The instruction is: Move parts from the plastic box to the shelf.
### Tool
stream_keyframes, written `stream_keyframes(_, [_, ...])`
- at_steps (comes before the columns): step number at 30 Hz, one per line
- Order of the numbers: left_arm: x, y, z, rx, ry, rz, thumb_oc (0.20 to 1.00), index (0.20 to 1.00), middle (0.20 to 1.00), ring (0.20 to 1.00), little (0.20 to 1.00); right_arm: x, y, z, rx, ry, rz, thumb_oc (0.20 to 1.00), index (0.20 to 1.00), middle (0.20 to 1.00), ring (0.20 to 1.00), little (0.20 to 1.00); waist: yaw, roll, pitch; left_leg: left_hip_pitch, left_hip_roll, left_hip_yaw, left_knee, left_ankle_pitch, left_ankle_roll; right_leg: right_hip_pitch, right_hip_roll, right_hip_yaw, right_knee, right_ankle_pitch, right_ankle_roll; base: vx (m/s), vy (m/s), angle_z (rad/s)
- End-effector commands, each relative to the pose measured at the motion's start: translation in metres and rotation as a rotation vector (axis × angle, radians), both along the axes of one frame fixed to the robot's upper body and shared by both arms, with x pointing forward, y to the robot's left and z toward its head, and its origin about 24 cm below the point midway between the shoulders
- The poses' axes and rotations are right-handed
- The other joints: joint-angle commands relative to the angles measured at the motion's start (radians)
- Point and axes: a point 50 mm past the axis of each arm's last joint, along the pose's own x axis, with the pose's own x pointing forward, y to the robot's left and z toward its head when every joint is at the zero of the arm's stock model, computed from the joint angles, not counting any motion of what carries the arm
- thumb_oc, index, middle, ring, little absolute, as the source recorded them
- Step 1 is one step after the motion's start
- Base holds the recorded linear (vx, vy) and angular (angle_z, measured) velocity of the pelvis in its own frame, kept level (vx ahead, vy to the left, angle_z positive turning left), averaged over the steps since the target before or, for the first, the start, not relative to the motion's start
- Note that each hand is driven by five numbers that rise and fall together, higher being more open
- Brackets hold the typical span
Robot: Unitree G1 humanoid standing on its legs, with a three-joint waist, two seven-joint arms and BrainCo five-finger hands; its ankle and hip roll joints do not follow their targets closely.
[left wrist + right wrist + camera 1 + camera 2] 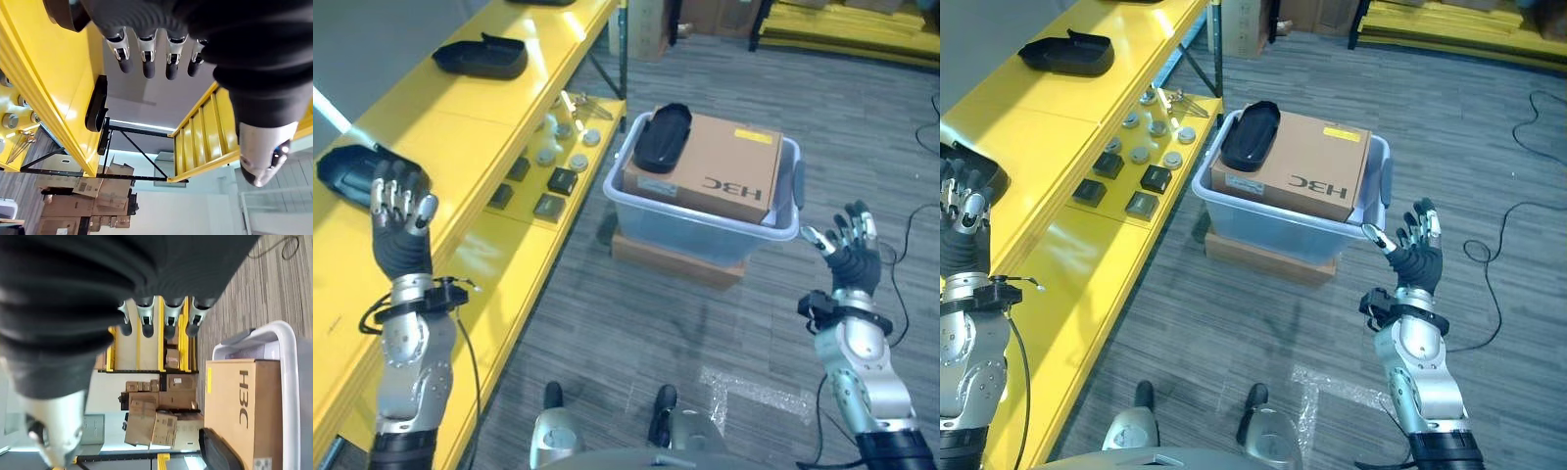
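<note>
At far left the left hand (399, 211) was raised with fingers spread, empty, before a black part (347, 174) on the yellow shelf (460, 108). At upper centre another black part (663, 135) lay atop a cardboard carton (724, 166) in the plastic box (695, 230). At right, the right hand (850, 245) was open, empty.

Head eyes: looking steeply down from above, sharing shelf (499, 117), box (705, 211) and floor. Left wrist: close behind left hand (146, 54), facing up along shelf edge. Right wrist: close behind right hand (156, 313), facing box (288, 396).
</note>
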Motion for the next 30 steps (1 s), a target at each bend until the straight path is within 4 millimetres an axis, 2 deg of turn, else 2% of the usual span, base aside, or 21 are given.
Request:
stream_keyframes(1, [-0.008,0.005,0.034,0.121,-0.137,-0.036,1.0,1.0,1.0,1.0,1.0,0.002,0.022,0.024,-0.003,-0.18,0.095,1.0,1.0,1.0,1.0,1.0,0.015,-0.075,-0.012,-0.016,-0.073,0.006,0.043,-0.112,0.03,0.153,-0.072,0.058,-0.182,0.079,0.114,0.02,0.092,-0.04])
stream_keyframes(2, [0.001,0.011,0.002,0.012,-0.031,-0.039,1.0,1.0,1.0,1.0,1.0,-0.004,0.016,0.011,0.024,-0.174,0.147,1.0,1.0,1.0,1.0,1.0,-0.018,-0.093,-0.002,-0.033,-0.218,0.001,0.036,-0.153,0.098,0.103,0.031,0.091,-0.177,0.073,0.071,0.02,0.079,0.08])
stream_keyframes(5, [0.006,0.004,0.006,0.084,-0.018,-0.06,1.0,1.0,1.0,1.0,1.0,-0.001,0.019,0.004,0.04,-0.126,0.122,1.0,1.0,1.0,1.0,1.0,-0.018,-0.08,-0.043,0.013,-0.238,-0.005,-0.026,-0.146,0.098,0.131,0.016,0.09,-0.213,0.089,0.091,0.09,0.184,-0.02])
stream_keyframes(12, [0.005,0.004,0.009,0.107,-0.01,-0.078,1.0,1.0,1.0,1.0,1.0,0.002,0.018,-0.011,0.15,-0.006,0.081,1.0,1.0,1.0,1.0,1.0,-0.017,-0.08,-0.059,0.029,-0.259,-0.002,0.006,-0.188,0.125,0.133,-0.009,0.127,-0.189,0.082,0.11,0.08,0.127,-0.11])
stream_keyframes(13, [0.006,0.003,0.014,0.122,-0.014,-0.089,1.0,1.0,1.0,1.0,1.0,0.004,0.019,-0.013,0.173,0.019,0.052,1.0,1.0,1.0,1.0,1.0,-0.015,-0.077,-0.052,0.018,-0.266,0.001,0.046,-0.21,0.145,0.119,-0.016,0.139,-0.114,0.05,0.11,0.11,0.155,-0.16])
stream_keyframes(15, [0.008,0.002,0.018,0.133,-0.02,-0.093,1.0,1.0,1.0,1.0,1.0,0.008,0.024,-0.011,0.176,0.005,0.075,1.0,1.0,1.0,1.0,1.0,-0.014,-0.073,-0.04,0.006,-0.273,-0.004,0.08,-0.22,0.165,0.092,-0.02,0.144,-0.023,0.04,0.112,0.07,0.114,-0.14])
stream_keyframes(16, [0.01,0.001,0.02,0.137,-0.021,-0.096,1.0,1.0,1.0,1.0,1.0,0.01,0.027,-0.008,0.169,-0.008,0.083,1.0,1.0,1.0,1.0,1.0,-0.015,-0.072,-0.03,0.0,-0.277,-0.005,0.1,-0.227,0.178,0.065,-0.028,0.147,0.05,0.047,0.12,0.04,0.132,-0.13])
stream_keyframes(17, [0.014,-0.001,0.021,0.144,-0.023,-0.102,1.0,1.0,1.0,1.0,1.0,0.011,0.031,-0.008,0.154,-0.011,0.068,1.0,1.0,1.0,1.0,1.0,-0.018,-0.068,-0.008,-0.005,-0.283,-0.009,0.134,-0.244,0.199,0.008,-0.046,0.152,0.19,0.078,0.135,0.03,0.114,-0.13])
stream_keyframes(18, [0.014,-0.001,0.022,0.145,-0.025,-0.102,1.0,1.0,1.0,1.0,1.0,0.011,0.032,-0.007,0.154,-0.013,0.068,1.0,1.0,1.0,1.0,1.0,-0.017,-0.07,-0.005,-0.009,-0.286,-0.007,0.142,-0.249,0.203,-0.006,-0.051,0.156,0.215,0.077,0.137,0.08,0.144,-0.02])
stream_keyframes(19, [0.015,-0.001,0.024,0.155,-0.023,-0.105,1.0,1.0,1.0,1.0,1.0,0.012,0.036,-0.008,0.195,-0.006,0.092,1.0,1.0,1.0,1.0,1.0,-0.019,-0.064,0.021,-0.013,-0.293,-0.006,0.194,-0.276,0.221,-0.078,-0.065,0.16,0.369,0.112,0.14,0.12,0.088,-0.12])
stream_keyframes(20, [0.015,0.0,0.024,0.159,-0.019,-0.1,1.0,1.0,1.0,1.0,1.0,0.012,0.037,-0.008,0.207,-0.001,0.104,1.0,1.0,1.0,1.0,1.0,-0.017,-0.066,0.029,-0.014,-0.297,0.001,0.218,-0.294,0.226,-0.105,-0.077,0.162,0.4,0.123,0.14,0.17,0.075,-0.29])
stream_keyframes(21, [0.014,0.001,0.024,0.16,-0.017,-0.097,1.0,1.0,1.0,1.0,1.0,0.012,0.038,-0.008,0.211,-0.003,0.105,1.0,1.0,1.0,1.0,1.0,-0.015,-0.069,0.032,-0.014,-0.299,0.007,0.23,-0.304,0.227,-0.115,-0.084,0.162,0.393,0.13,0.141,0.21,-0.034,-0.49])
stream_keyframes(23, [0.013,0.004,0.027,0.161,-0.016,-0.074,1.0,1.0,1.0,1.0,1.0,0.016,0.04,-0.008,0.222,0.008,0.128,1.0,1.0,1.0,1.0,1.0,-0.013,-0.084,0.036,-0.009,-0.316,0.006,0.258,-0.341,0.215,-0.103,-0.1,0.161,0.223,0.157,0.151,0.28,-0.135,-0.29])
stream_keyframes(24, [0.013,0.006,0.029,0.165,-0.017,-0.07,1.0,1.0,1.0,1.0,1.0,0.016,0.04,-0.008,0.247,0.005,0.143,1.0,1.0,1.0,1.0,1.0,-0.014,-0.093,0.036,-0.005,-0.321,-0.002,0.268,-0.358,0.206,-0.082,-0.098,0.17,0.099,0.157,0.154,0.24,-0.144,-0.11])
stream_keyframes(25, [0.013,0.006,0.029,0.166,-0.017,-0.069,1.0,1.0,1.0,1.0,1.0,0.017,0.04,-0.008,0.25,0.005,0.146,1.0,1.0,1.0,1.0,1.0,-0.015,-0.091,0.037,-0.003,-0.318,-0.005,0.27,-0.361,0.205,-0.071,-0.094,0.168,0.075,0.161,0.154,0.3,-0.21,-0.13])
stream_keyframes(26, [0.014,0.007,0.03,0.169,-0.016,-0.067,1.0,1.0,1.0,1.0,1.0,0.016,0.04,-0.009,0.274,0.008,0.173,1.0,1.0,1.0,1.0,1.0,-0.02,-0.099,0.036,0.003,-0.321,-0.018,0.277,-0.378,0.195,-0.06,-0.091,0.185,-0.088,0.168,0.16,0.31,-0.217,-0.05])
stream_keyframes(28, [0.011,0.013,0.029,0.178,-0.015,-0.064,1.0,1.0,1.0,1.0,1.0,0.015,0.04,-0.009,0.321,-0.001,0.251,1.0,1.0,1.0,1.0,1.0,-0.022,-0.109,0.045,0.023,-0.308,-0.036,0.302,-0.405,0.186,-0.054,-0.103,0.203,-0.289,0.218,0.183,0.49,-0.339,0.07])
stream_keyframes(30, [0.008,0.016,0.027,0.183,-0.013,-0.057,1.0,1.0,1.0,1.0,1.0,0.012,0.039,-0.009,0.33,-0.01,0.268,1.0,1.0,1.0,1.0,1.0,-0.02,-0.112,0.049,0.033,-0.29,-0.033,0.321,-0.421,0.183,-0.069,-0.116,0.199,-0.289,0.217,0.192,0.38,-0.281,0.21])
